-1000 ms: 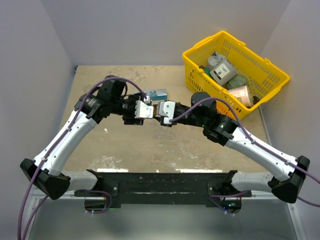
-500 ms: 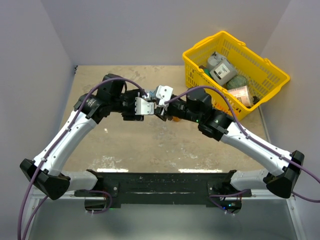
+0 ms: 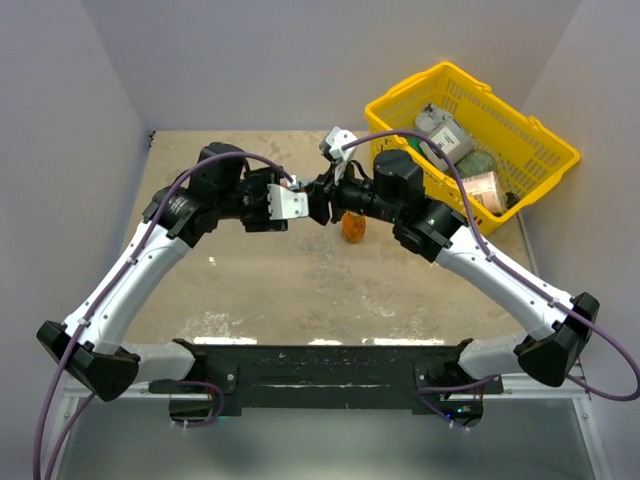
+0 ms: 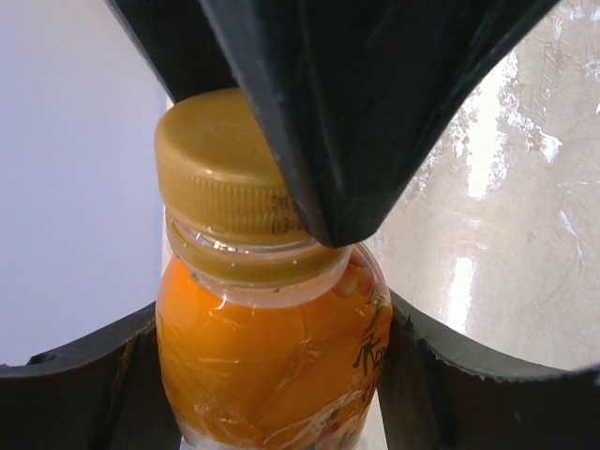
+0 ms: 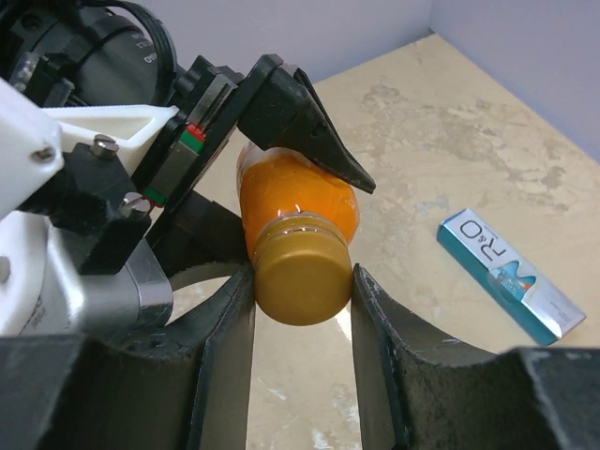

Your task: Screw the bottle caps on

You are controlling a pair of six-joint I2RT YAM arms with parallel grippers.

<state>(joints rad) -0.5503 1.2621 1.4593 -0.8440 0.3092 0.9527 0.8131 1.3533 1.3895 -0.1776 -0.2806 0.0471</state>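
Observation:
My left gripper (image 4: 272, 375) is shut on the body of a small orange bottle (image 4: 267, 347) and holds it above the table. A brownish-gold bottle cap (image 4: 220, 178) sits on its neck. My right gripper (image 5: 302, 281) is shut on that cap (image 5: 300, 277), one finger on each side, facing the left gripper. In the top view the two grippers meet at the table's middle back, left (image 3: 298, 204) and right (image 3: 322, 196), and hide this bottle. A second orange bottle (image 3: 354, 226) stands on the table just under the right arm; I cannot see its cap.
A yellow basket (image 3: 548, 160) with several items stands at the back right. A blue-and-white box (image 5: 511, 274) lies flat on the table beyond the grippers. Grey walls close in the left, back and right.
My right arm has swung up and toward the back and its wrist has turned, the gripper staying at the left gripper. The second bottle beneath it has come into view. The left gripper shifted slightly back.

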